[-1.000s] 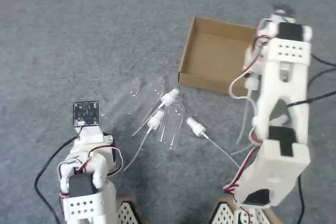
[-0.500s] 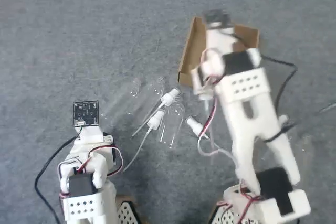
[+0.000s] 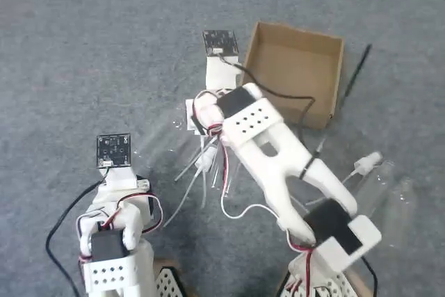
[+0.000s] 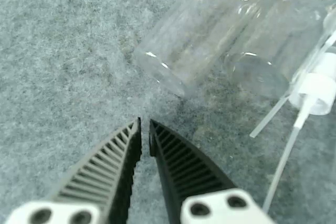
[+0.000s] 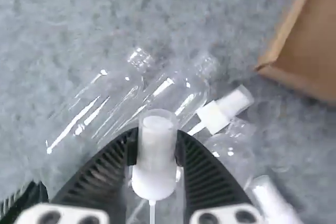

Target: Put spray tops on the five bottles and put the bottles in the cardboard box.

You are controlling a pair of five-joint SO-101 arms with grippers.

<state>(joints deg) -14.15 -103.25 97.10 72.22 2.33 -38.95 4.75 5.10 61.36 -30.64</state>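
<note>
Cardboard box (image 3: pixel 295 67): brown, open top, upright on far part of table.
Bottle A (image 5: pixel 97 111) and bottle B (image 5: pixel 168 95): clear, no tops, lying on sides, side by side, touching or nearly.
Bottle C (image 5: pixel 231 148): clear, lying just beside B.
Loose spray top (image 5: pixel 223 109): white, on its side betw. B and C.
Held spray top (image 5: pixel 154 153): white w/ thin dip tube, clamped in right pincer (image 5: pixel 156 141) over the cluster.
Another loose spray top: white, lying well apart from cluster.
</note>
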